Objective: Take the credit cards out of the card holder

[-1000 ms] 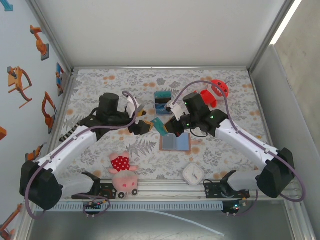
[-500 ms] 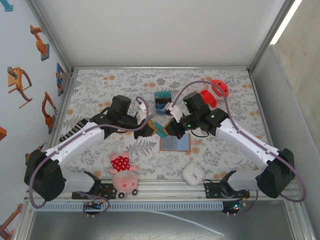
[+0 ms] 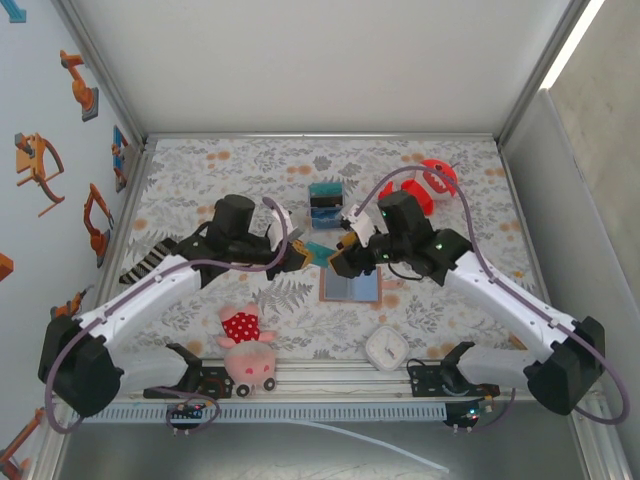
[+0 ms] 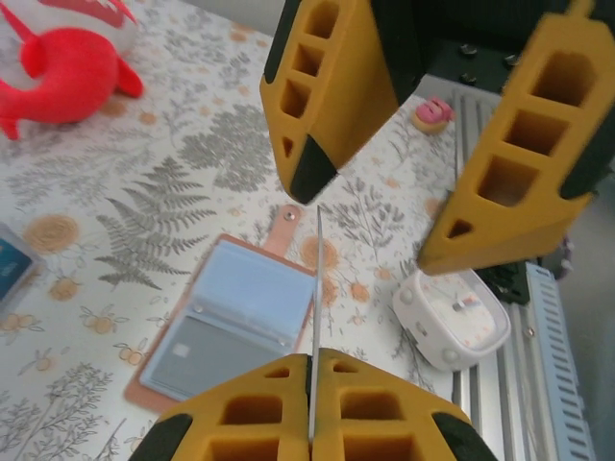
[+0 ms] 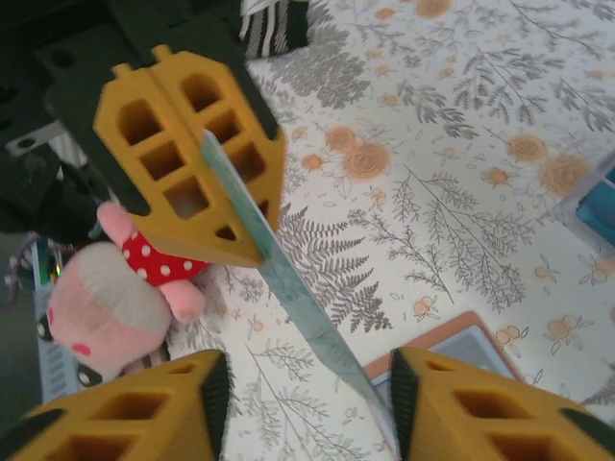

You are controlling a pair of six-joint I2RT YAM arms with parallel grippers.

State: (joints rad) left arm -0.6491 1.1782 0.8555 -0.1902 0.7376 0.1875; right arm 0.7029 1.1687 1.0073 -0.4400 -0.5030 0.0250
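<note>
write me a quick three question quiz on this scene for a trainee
1. True or false: the left gripper is shut on the thin teal card.
2. The right gripper is: A open; B shut on the card; C shut, empty.
3. How does the tan leather folding card holder lie?
Key: 1 true; 2 A; 3 open, flat on the floral table.

Left hand [image 3: 298, 256] and right hand [image 3: 342, 263] crowd the space over card holder [image 3: 350, 288].
</note>
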